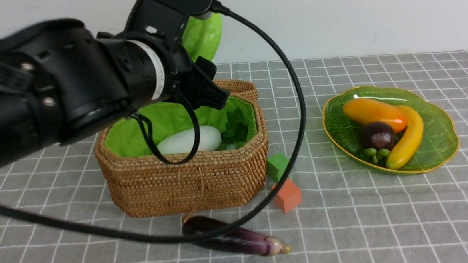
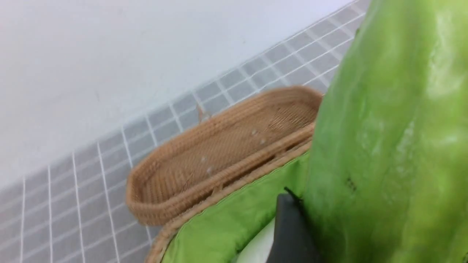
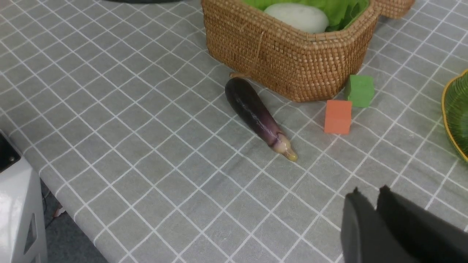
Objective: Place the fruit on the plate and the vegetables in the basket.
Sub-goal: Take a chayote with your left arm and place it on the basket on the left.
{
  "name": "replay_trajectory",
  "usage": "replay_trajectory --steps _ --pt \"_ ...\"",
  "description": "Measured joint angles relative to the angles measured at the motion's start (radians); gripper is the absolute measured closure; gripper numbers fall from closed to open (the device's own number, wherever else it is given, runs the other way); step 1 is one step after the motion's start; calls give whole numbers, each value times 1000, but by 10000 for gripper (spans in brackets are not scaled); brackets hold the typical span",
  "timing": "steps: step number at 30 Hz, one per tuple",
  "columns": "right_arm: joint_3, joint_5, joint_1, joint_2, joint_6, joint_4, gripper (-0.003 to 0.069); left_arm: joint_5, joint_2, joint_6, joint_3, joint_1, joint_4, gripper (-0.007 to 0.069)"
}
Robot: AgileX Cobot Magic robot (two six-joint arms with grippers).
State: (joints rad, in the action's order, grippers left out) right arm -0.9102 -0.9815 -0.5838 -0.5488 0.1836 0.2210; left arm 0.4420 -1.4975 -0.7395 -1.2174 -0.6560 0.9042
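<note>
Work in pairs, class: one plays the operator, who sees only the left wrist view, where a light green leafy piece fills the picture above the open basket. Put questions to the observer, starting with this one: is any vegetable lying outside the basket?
Observer: Yes, the eggplant lies on the cloth in front of the basket, outside it.
Operator: Is anything else near the basket?
Observer: A green cube and an orange cube sit on the cloth by its right front corner.
Operator: Is the fruit sorted?
Observer: The plate holds the banana, the orange-yellow fruit and the round purple fruit.
</note>
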Motion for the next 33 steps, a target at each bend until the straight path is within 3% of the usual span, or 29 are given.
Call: replay_trajectory --steps 20,26,29,33 --pt "0 0 0 0 0 1 562 22 -172 -40 0 28 28 183" --pt "0 0 0 0 0 2 557 50 -166 -47 0 28 28 -9" --pt "0 0 0 0 0 2 552 69 -143 -45 0 28 25 -40" --pt "0 0 0 0 0 2 547 182 -85 26 0 5 -30 -10"
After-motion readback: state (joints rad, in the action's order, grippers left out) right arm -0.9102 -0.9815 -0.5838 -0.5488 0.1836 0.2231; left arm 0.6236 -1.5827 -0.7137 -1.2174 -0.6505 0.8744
